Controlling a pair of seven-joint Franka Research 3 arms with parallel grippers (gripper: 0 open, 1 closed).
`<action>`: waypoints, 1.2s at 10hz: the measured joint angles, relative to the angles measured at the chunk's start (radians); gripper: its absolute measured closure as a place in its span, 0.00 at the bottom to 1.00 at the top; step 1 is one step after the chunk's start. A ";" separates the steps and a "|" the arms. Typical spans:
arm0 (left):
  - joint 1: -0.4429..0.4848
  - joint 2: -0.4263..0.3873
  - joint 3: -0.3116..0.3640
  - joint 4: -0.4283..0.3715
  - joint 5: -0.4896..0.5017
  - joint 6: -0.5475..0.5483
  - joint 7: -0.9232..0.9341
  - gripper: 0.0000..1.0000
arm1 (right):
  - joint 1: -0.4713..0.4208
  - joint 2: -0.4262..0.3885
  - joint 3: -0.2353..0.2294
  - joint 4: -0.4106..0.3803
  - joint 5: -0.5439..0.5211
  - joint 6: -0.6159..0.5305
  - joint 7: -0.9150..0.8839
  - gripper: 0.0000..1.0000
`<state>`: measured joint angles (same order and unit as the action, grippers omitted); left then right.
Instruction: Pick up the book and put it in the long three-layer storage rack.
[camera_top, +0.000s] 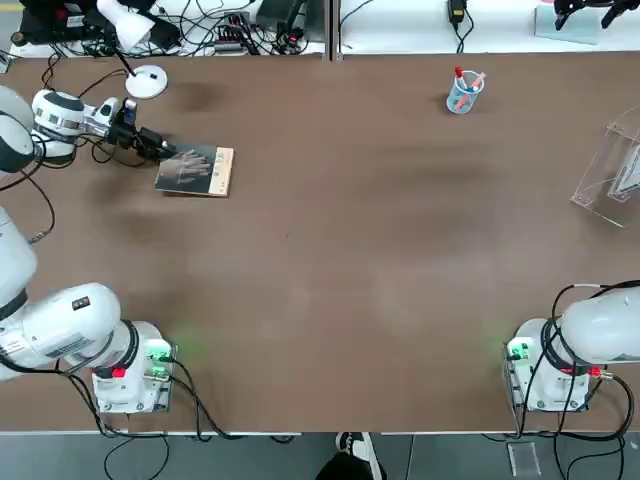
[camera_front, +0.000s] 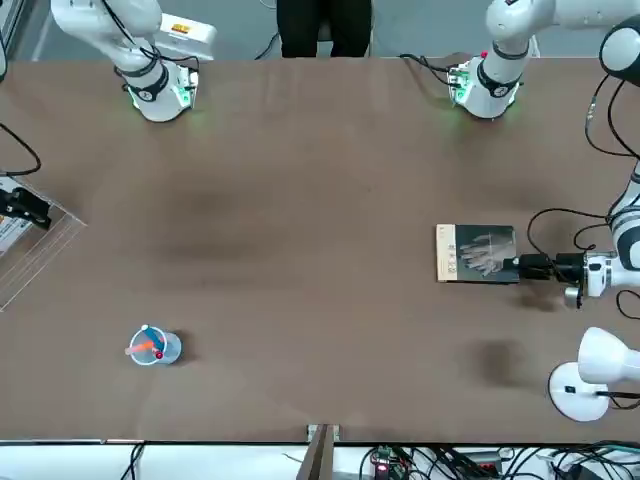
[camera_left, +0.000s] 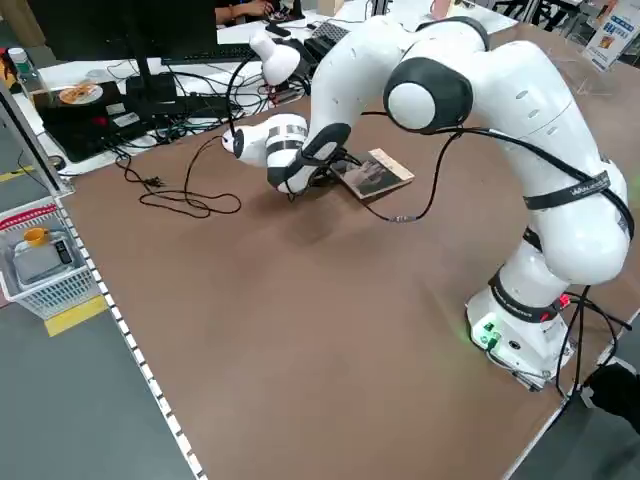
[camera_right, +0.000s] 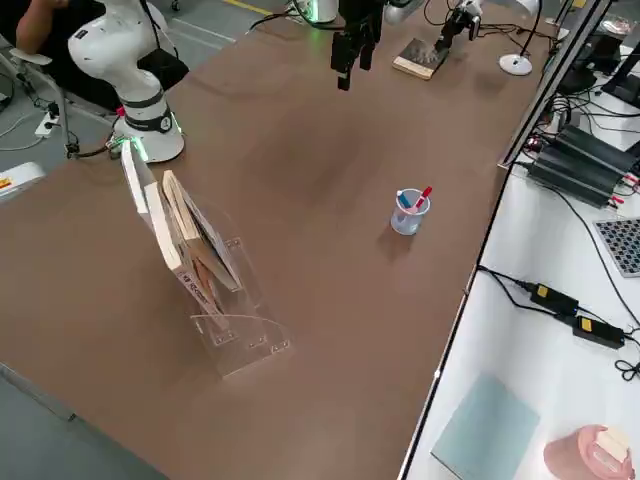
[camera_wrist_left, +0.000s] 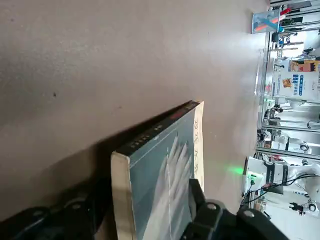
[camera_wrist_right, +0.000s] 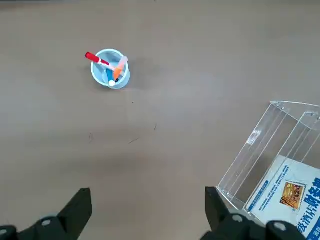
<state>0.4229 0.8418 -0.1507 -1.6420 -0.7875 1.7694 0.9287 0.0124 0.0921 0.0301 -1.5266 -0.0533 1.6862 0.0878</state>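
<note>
The book (camera_top: 196, 170) lies flat on the desk (camera_top: 340, 250) at the far left, well apart from the long three-layer storage rack (camera_top: 612, 172), which the overhead frame cuts off at the far right. The left gripper (camera_top: 160, 150) reaches in level at the book's edge, one finger (camera_wrist_left: 197, 200) over the cover and one beneath; whether the jaws yet clamp the book cannot be told. The right gripper (camera_wrist_right: 145, 210) hangs with jaws released near the pen cup (camera_wrist_right: 110, 67).
</note>
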 joint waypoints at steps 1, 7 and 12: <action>0.000 0.000 0.000 0.000 0.000 0.000 0.000 0.37 | 0.000 0.000 0.000 0.000 0.000 0.000 0.000 0.00; 0.000 0.006 0.000 0.000 0.000 -0.001 0.000 0.44 | 0.000 0.000 -0.001 0.000 0.000 -0.001 0.000 0.00; 0.000 0.009 0.000 0.000 0.000 -0.002 0.000 0.57 | -0.003 0.000 -0.001 0.000 0.000 -0.001 0.000 0.00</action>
<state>0.4230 0.8506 -0.1508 -1.6420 -0.7878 1.7677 0.9288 0.0095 0.0921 0.0291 -1.5265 -0.0533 1.6855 0.0878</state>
